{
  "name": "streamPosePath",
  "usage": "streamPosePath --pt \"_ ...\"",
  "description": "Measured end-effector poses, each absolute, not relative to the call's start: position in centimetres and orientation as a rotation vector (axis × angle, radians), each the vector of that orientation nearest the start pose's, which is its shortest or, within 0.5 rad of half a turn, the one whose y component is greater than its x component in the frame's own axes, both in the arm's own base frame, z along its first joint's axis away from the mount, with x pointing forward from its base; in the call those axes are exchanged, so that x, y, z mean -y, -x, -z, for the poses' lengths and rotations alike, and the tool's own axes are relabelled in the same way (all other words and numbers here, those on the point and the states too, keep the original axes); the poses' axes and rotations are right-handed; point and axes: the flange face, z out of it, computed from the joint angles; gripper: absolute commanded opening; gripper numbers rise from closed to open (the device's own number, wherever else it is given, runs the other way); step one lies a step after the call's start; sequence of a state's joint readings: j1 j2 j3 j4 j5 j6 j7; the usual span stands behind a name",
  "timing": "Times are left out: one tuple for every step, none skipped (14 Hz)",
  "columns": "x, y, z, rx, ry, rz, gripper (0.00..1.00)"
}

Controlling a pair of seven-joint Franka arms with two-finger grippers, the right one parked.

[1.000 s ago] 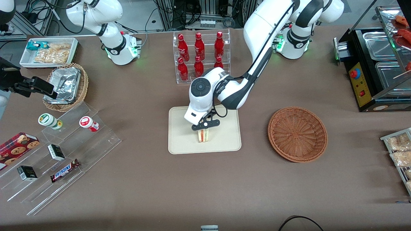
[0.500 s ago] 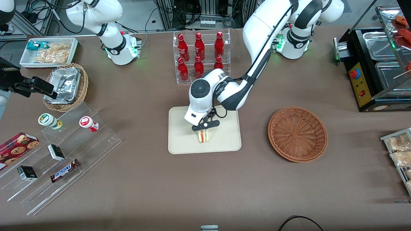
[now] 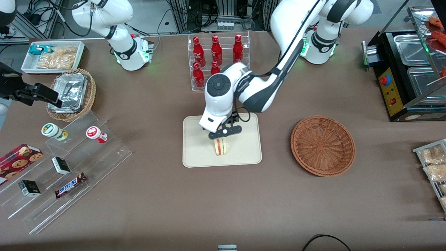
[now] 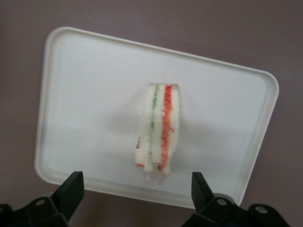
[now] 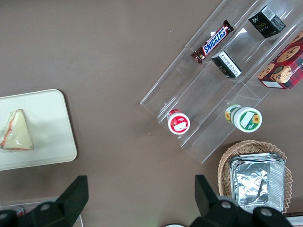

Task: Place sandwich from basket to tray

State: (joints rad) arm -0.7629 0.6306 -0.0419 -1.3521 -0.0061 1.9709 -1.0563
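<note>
The sandwich (image 3: 221,147) stands on its edge on the cream tray (image 3: 198,153), red and green filling showing along the cut side. My gripper (image 3: 223,134) hangs just above it, open, with nothing between its fingers. In the left wrist view the sandwich (image 4: 158,130) rests on the tray (image 4: 85,94), and the gripper (image 4: 136,189) is spread much wider than the sandwich and clear of it. The right wrist view also shows the sandwich (image 5: 16,131) on the tray (image 5: 52,123). The reddish-brown basket (image 3: 323,145) sits empty, toward the working arm's end of the table.
A clear rack of red bottles (image 3: 217,59) stands farther from the front camera than the tray. Toward the parked arm's end are a stepped acrylic shelf of snacks (image 3: 69,167), a tan basket with foil (image 3: 71,94) and a white bin (image 3: 54,55). A black appliance (image 3: 407,69) stands at the working arm's end.
The gripper has let go of the sandwich and risen a little above it. The sandwich stays where it was on the tray.
</note>
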Motion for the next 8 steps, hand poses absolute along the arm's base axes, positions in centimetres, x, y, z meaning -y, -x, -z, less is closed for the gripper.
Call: streamPosePath --pt "50.3 -51.5 -37.0 0.43 3.103 -0.037 1.0" --pt "48.5 -52.5 -38.6 0.454 3.08 -0.028 1.0" --pt "46.6 -53.4 -39.9 0.479 3.058 -0.027 1.0" --pt "44.7 -54.3 -40.9 0.506 3.038 -0.035 1.0" --pt "42.9 -55.4 -41.3 0.531 3.028 -0.041 1.0" --pt "41.0 -56.6 -41.5 0.544 3.025 -0.047 1.0" --pt "38.9 -57.8 -41.6 0.538 3.029 -0.063 1.0" --pt "36.5 -58.9 -41.8 0.516 3.035 -0.089 1.0"
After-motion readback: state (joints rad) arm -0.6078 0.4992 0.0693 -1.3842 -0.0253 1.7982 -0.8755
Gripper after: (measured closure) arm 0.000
